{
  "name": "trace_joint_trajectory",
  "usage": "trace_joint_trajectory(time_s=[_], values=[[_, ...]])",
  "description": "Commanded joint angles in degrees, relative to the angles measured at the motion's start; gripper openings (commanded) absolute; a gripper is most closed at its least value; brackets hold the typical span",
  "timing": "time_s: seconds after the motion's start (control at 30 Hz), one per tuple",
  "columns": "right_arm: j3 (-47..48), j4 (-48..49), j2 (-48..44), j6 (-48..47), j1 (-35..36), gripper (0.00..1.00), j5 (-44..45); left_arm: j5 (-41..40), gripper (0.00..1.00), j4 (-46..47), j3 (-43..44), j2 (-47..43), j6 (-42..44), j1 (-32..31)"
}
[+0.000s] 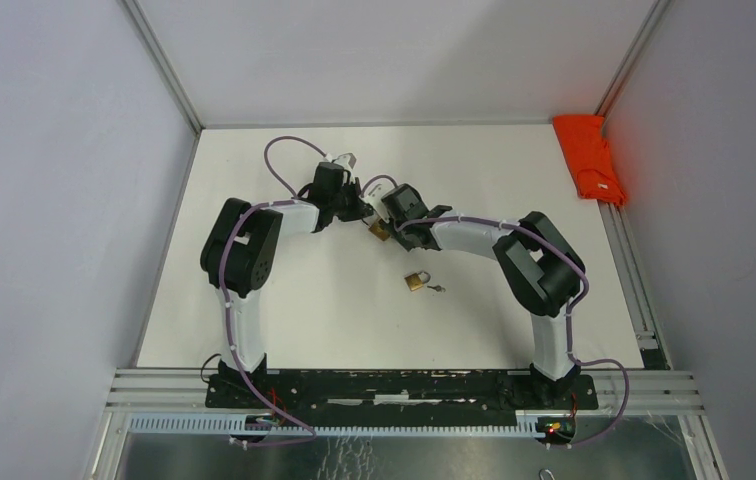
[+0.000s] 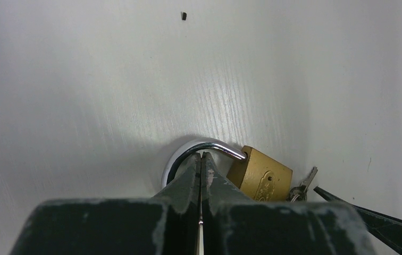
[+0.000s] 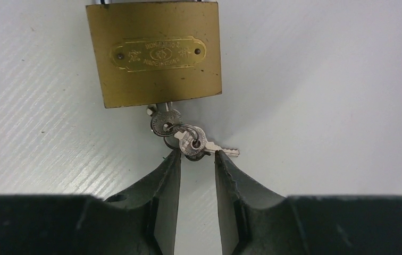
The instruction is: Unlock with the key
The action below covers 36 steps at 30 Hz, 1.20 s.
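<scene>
A brass padlock (image 1: 379, 231) lies flat on the white table between my two grippers. In the left wrist view its steel shackle (image 2: 217, 147) arches over the tips of my left gripper (image 2: 201, 155). That gripper is shut, its tips sit inside the shackle's loop, and nothing shows between the pads. The padlock body (image 3: 156, 56) fills the top of the right wrist view. One key (image 3: 162, 122) stands in the keyhole, and a second key (image 3: 201, 143) hangs from the same ring. My right gripper (image 3: 198, 154) is open, with a fingertip on each side of that loose key and no grip on it.
A second brass padlock (image 1: 416, 281) with its own small key (image 1: 438, 288) lies nearer the arm bases. An orange cloth (image 1: 591, 158) sits at the back right edge. Grey walls and aluminium rails enclose the table.
</scene>
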Motion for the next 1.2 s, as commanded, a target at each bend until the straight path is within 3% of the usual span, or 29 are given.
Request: trace_joint_trajectory(time_s=[0.0, 0.2, 0.6, 1.17], values=[[0.13, 1.03, -4.79, -0.94, 1.22, 0.35, 1.32, 0.83, 0.02, -1.67, 0.02, 1.91, 0.15, -0.11], [-3.58, 5.67, -9.13, -2.56, 1.96, 0.36, -1.74, 0.72, 0.02, -1.75, -0.20, 1.56, 0.24, -0.14], [3.01, 1.57, 0.13, -3.93, 2.12, 0.35, -1.30, 0.31, 0.02, -2.34, -0.38, 0.35, 0.48, -0.05], [3.41, 3.92, 2.15, -4.54, 2.55, 0.34, 0.46, 1.05, 0.02, -2.16, -0.72, 0.76, 0.65, -0.06]])
